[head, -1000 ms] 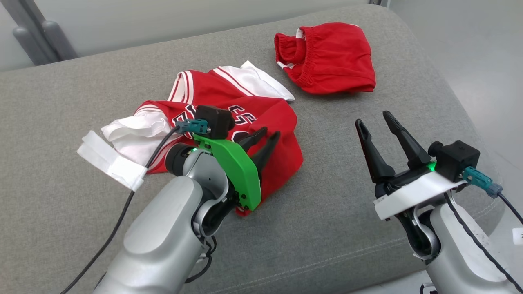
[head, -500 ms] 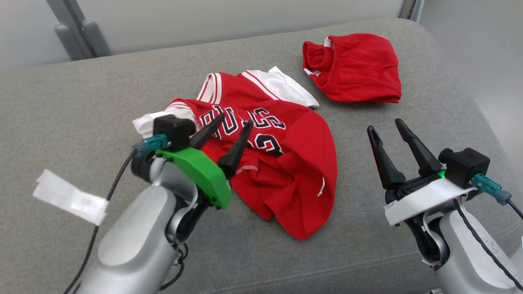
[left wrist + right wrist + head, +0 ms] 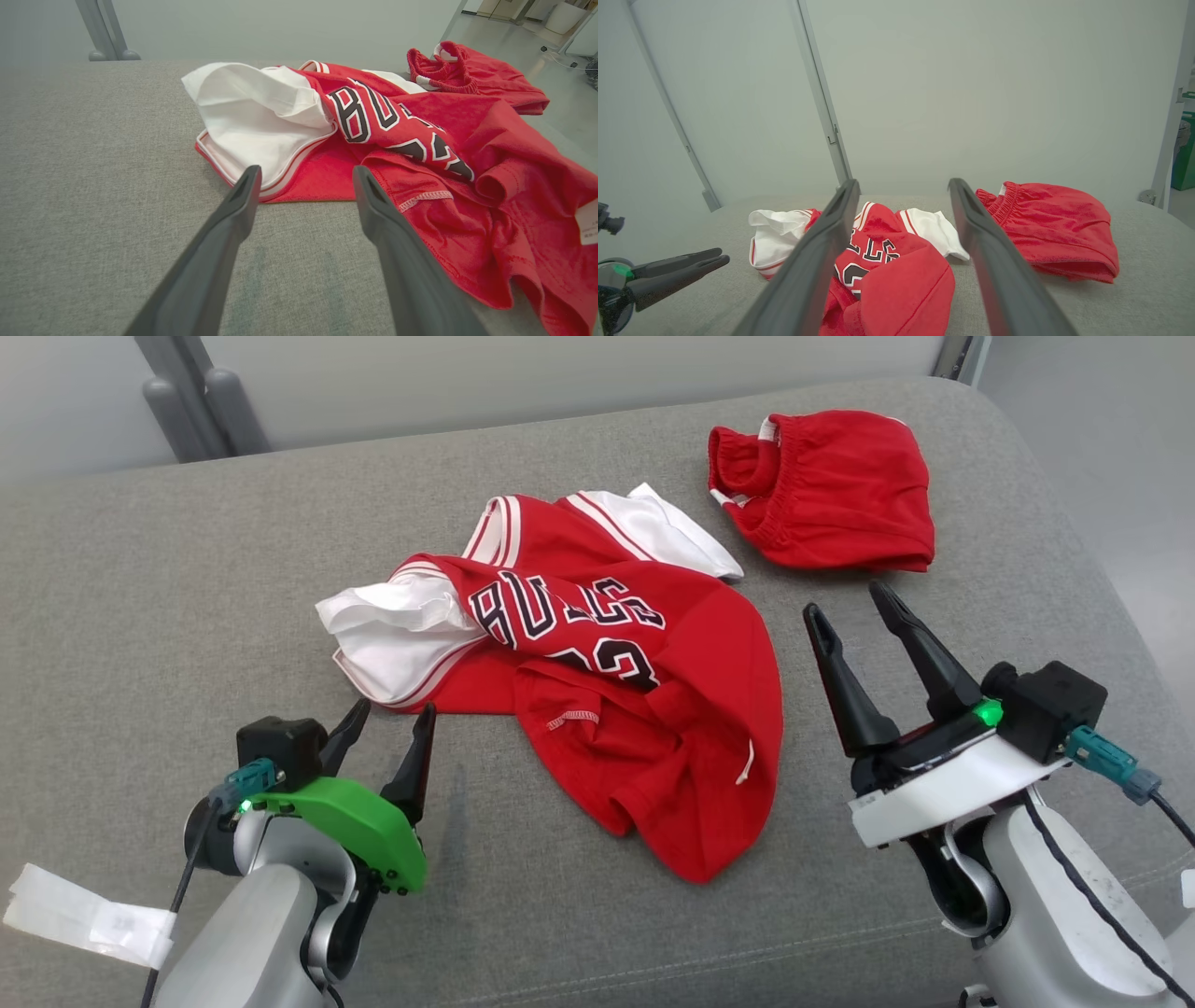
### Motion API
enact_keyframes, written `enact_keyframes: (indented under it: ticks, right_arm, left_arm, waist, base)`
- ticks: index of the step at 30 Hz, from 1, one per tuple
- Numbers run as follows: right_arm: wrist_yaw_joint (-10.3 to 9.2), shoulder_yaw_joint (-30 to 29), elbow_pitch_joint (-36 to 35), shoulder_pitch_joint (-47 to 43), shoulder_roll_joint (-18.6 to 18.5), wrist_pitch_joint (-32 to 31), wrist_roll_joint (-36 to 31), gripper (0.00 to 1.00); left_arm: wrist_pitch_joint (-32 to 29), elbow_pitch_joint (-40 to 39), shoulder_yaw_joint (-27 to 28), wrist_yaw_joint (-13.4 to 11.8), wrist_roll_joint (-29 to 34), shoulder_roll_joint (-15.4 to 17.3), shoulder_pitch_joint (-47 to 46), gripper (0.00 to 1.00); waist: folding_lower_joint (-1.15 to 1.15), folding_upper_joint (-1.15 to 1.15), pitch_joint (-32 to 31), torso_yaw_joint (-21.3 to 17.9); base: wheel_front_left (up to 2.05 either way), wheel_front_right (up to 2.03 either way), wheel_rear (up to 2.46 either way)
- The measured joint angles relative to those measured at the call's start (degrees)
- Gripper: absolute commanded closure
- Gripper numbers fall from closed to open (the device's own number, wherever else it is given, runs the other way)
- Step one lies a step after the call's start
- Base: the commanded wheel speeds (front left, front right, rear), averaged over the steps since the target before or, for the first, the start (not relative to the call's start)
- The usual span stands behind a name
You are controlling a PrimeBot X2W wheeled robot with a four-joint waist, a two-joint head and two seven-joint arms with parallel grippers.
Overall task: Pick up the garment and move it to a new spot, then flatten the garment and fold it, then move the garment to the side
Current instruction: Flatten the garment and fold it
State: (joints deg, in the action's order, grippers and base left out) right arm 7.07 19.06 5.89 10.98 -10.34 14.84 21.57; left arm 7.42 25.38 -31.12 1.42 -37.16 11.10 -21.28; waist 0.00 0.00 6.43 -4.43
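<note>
Head view first: shows left gripper (image 3: 392, 713) spread wide over near left part of grey cushion (image 3: 187, 569), holding nothing, tips just short of white fold of jersey (image 3: 700, 709); cannot tell whether tips graze cloth. Shows right gripper (image 3: 850, 600) likewise wide apart and empty, raised over cushion's near right part, clear of all cloth. Finds jersey crumpled in a heap on cushion's middle, red side up, white lining turned out toward cushion's left and far side. Finds red shorts (image 3: 831, 495) bunched near cushion's far right corner, apart from jersey. Cannot read chest lettering whole: folds swallow part of its middle and half of number beneath. Loses jersey's white label (image 3: 588, 221) at edge of left wrist view, and part of jersey behind right gripper's own fingers (image 3: 822, 261) in right wrist view. Cuts off both forearms at bottom edge of head view.
</note>
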Motion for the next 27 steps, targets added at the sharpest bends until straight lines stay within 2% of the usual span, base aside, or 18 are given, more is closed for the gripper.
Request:
enact_keyframes:
  ticks: [7, 11, 17, 27]
  right_arm:
    - [0.00, 8.8, -1.9, 0.2, -0.6, 0.0, 0.2, 0.00]
    - [0.00, 11.7, 0.2, -0.2, -1.5, 0.0, 0.4, 0.00]
    - [0.00, 17.4, 4.5, -0.4, -2.5, -0.9, 0.6, 0.00]
    - [0.05, 20.2, 9.5, 8.4, -1.0, -7.3, -1.0, 0.00]
  left_arm:
    - [5.0, -0.8, 1.3, -1.2, -0.4, -1.4, 1.4, 0.00]
    - [6.1, -1.7, 2.0, -2.0, 0.0, -1.5, 1.6, 0.00]
    - [6.5, -2.8, 2.9, -2.5, 0.0, -3.2, 2.7, 0.00]
    - [6.8, -3.9, 2.7, -2.4, 0.3, -5.0, 3.0, 0.00]
  waist:
    - [0.00, 0.00, 1.3, -1.0]
    - [0.00, 0.00, 2.0, -1.0]
    - [0.00, 0.00, 2.7, 0.5]
    - [0.00, 0.00, 3.6, 5.0]
  base:
    - [0.00, 0.00, 0.00]
    - [0.00, 0.00, 0.00]
    - [0.00, 0.00, 0.00]
    - [0.00, 0.00, 0.00]
